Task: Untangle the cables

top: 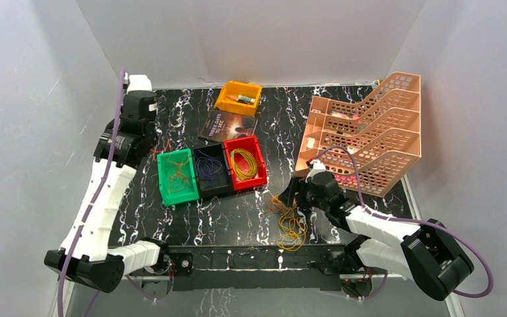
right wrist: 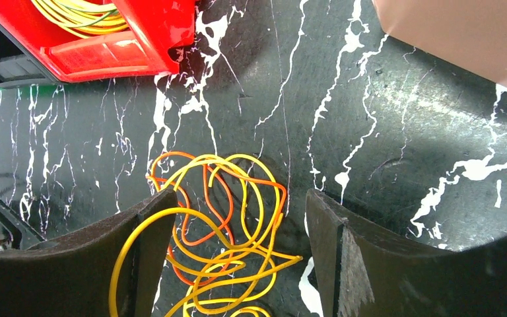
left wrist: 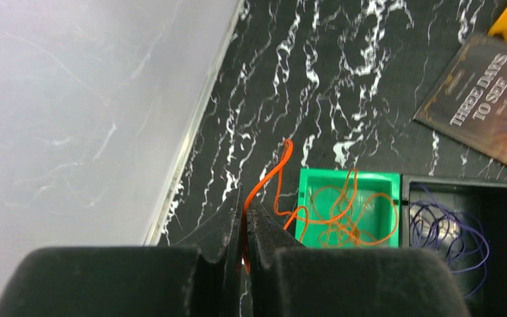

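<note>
Top view: a tangle of yellow and orange cables (top: 292,224) lies on the table (top: 237,214) at lower centre. Right wrist view: the right gripper (right wrist: 237,198) has its jaws spread wide, and the tangle shows between them. Left wrist view: the left gripper (left wrist: 244,214), at bottom centre, is pinched tight on an orange cable (left wrist: 269,177) that leads into the green bin (left wrist: 317,178) among more orange loops. The black bin (top: 212,191) holds purple loops and the red bin (top: 257,162) holds yellow ones.

Black marbled table (top: 237,218): bins (top: 211,173), book (top: 228,125), rack (top: 363,139), cables (top: 292,228)
</note>
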`<control>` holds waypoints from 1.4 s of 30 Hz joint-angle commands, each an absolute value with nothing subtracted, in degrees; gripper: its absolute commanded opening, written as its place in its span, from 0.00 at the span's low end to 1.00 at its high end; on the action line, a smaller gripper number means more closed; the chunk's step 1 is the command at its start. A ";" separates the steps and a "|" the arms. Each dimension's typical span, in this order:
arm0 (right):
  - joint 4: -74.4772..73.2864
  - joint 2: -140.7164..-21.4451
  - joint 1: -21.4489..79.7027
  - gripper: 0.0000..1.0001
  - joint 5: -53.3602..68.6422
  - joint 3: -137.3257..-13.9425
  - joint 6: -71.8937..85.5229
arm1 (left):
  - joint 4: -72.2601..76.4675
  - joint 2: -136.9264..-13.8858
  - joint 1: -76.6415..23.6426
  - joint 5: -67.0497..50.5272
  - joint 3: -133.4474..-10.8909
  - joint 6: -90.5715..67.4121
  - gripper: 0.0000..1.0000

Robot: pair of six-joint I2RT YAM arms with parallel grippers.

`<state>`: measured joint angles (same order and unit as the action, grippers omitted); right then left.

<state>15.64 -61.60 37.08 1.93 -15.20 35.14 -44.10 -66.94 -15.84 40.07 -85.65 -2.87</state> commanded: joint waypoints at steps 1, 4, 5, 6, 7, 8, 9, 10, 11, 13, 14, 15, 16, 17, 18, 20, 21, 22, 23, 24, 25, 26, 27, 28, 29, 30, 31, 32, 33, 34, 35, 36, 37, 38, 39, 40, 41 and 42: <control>18.83 -61.28 36.85 0.80 2.63 -17.48 35.02 | -46.42 -65.49 -15.42 37.71 -81.40 -6.88 0.00; 18.87 -61.39 36.91 0.80 2.75 -17.40 35.06 | -46.49 -65.02 -15.43 35.87 -79.05 -8.48 0.00; 18.74 -61.45 36.91 0.80 2.90 -17.40 35.11 | -46.52 -64.90 -15.46 35.04 -78.30 -8.99 0.00; 18.76 -61.55 36.87 0.80 2.93 -17.47 35.00 | -46.50 -64.70 -15.41 34.46 -77.64 -9.60 0.00; 18.74 -61.54 36.90 0.80 3.04 -17.43 34.98 | -46.49 -64.61 -15.45 34.10 -76.83 -9.89 0.00; 18.73 -61.60 36.90 0.80 3.01 -17.48 34.98 | -46.42 -64.58 -15.46 33.69 -76.03 -10.19 0.00; 18.74 -61.57 36.85 0.80 3.01 -17.46 34.94 | -46.40 -64.53 -15.42 33.48 -75.22 -10.63 0.00; 18.79 -61.56 36.91 0.80 3.07 -17.43 34.97 | -46.28 -64.60 -15.42 33.41 -74.52 -10.90 0.00; 18.77 -61.56 36.91 0.80 3.13 -17.42 34.98 | -46.17 -64.64 -15.42 33.41 -73.78 -11.19 0.00; 18.86 -61.61 36.83 0.80 3.13 -17.40 35.11 | -45.22 -64.79 -15.47 32.69 -72.31 -11.52 0.00; 18.88 -61.64 36.83 0.80 3.14 -17.34 35.14 | -44.70 -64.90 -15.39 32.09 -71.61 -11.59 0.00; 18.85 -61.69 36.88 0.80 3.27 -17.27 35.20 | -44.13 -65.08 -15.43 31.63 -70.96 -11.72 0.00; 18.81 -61.70 36.91 0.80 3.38 -17.29 35.17 | -43.72 -65.37 -15.45 31.25 -70.34 -11.88 0.00; 18.84 -61.70 36.89 0.80 3.30 -17.29 35.15 | -43.42 -65.72 -15.44 30.96 -69.52 -12.12 0.00; 18.74 -61.62 36.90 0.80 3.26 -17.31 35.20 | -43.08 -66.08 -15.47 30.72 -69.06 -12.34 0.00; 18.60 -61.34 36.90 0.80 3.11 -17.31 35.24 | -41.85 -66.54 -15.46 30.15 -67.25 -12.39 0.00; 18.56 -61.25 36.85 0.80 3.06 -17.16 35.29 | -41.17 -66.69 -15.41 29.82 -66.39 -12.39 0.00; 18.55 -61.13 36.86 0.80 3.00 -17.08 35.33 | -40.29 -66.78 -15.46 29.32 -65.52 -12.39 0.00; 18.46 -61.09 36.91 0.80 3.01 -17.13 35.32 | -39.47 -66.94 -15.43 28.94 -64.59 -12.35 0.00; 18.41 -61.08 36.86 0.80 2.95 -17.05 35.32 | -38.73 -67.17 -15.43 28.55 -63.80 -12.35 0.00; 18.44 -61.01 36.91 0.80 2.94 -16.97 35.31 | -38.07 -67.45 -15.43 28.29 -63.08 -12.31 0.00; 18.39 -61.04 36.91 0.80 2.91 -17.03 35.25 | -37.41 -67.82 -15.41 27.91 -62.42 -12.43 0.00; 18.37 -61.00 36.89 0.80 2.92 -17.08 35.22 | -36.70 -68.19 -15.41 27.54 -61.72 -12.47 0.00; 18.39 -61.00 36.87 0.80 2.96 -17.08 35.24 | -35.94 -68.55 -15.40 27.25 -61.05 -12.48 0.00; 18.37 -61.00 36.84 0.80 2.97 -17.08 35.24 | -35.07 -68.92 -15.43 26.87 -60.40 -12.55 0.00; 18.33 -60.89 36.83 0.80 2.84 -17.04 35.24 | -33.88 -69.24 -15.39 26.60 -59.71 -12.57 0.00; 18.32 -60.88 36.84 0.80 2.89 -16.99 35.24 | -33.30 -69.65 -15.39 26.41 -59.11 -12.57 0.00; 18.29 -60.82 36.88 0.80 2.84 -16.99 35.24 | -32.47 -70.13 -15.38 26.30 -58.54 -12.62 0.00; 18.34 -60.82 36.91 0.80 2.82 -17.02 35.20 | -31.82 -70.66 -15.41 26.33 -58.09 -12.58 0.00; 18.30 -60.79 36.89 0.80 2.83 -16.96 35.24 | -30.84 -71.47 -15.42 26.22 -57.63 -12.57 0.00; 18.33 -60.75 36.83 0.80 2.81 -16.91 35.23 | -30.17 -72.09 -15.42 26.07 -57.14 -12.45 0.00; 18.32 -60.71 36.86 0.80 2.76 -16.96 35.24 | -29.70 -72.82 -15.35 26.00 -57.02 -12.40 0.00; 18.33 -60.73 36.87 0.80 2.79 -16.93 35.20 | -29.15 -73.55 -15.32 25.94 -56.74 -12.33 0.00; 18.34 -60.73 36.84 0.80 2.81 -16.96 35.24 | -28.68 -74.16 -15.25 25.93 -56.50 -12.23 0.00; 18.32 -60.71 36.89 0.80 2.80 -16.96 35.18 | -28.44 -74.98 -15.21 25.91 -56.43 -12.14 0.00; 18.32 -60.72 36.85 0.80 2.80 -16.98 35.11 | -28.33 -75.89 -15.14 25.78 -56.50 -12.06 0.00; 18.31 -60.72 36.91 0.80 2.80 -16.97 35.05 | -28.37 -76.72 -15.08 25.57 -56.62 -11.97 0.00; 18.39 -60.81 36.90 0.80 2.81 -17.08 35.02 | -28.55 -77.75 -15.06 25.25 -56.79 -11.88 0.00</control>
<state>16.43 -61.60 37.08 2.81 -15.22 35.38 -30.15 -75.85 -15.70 26.09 -56.90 -11.99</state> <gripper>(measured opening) 0.798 0.010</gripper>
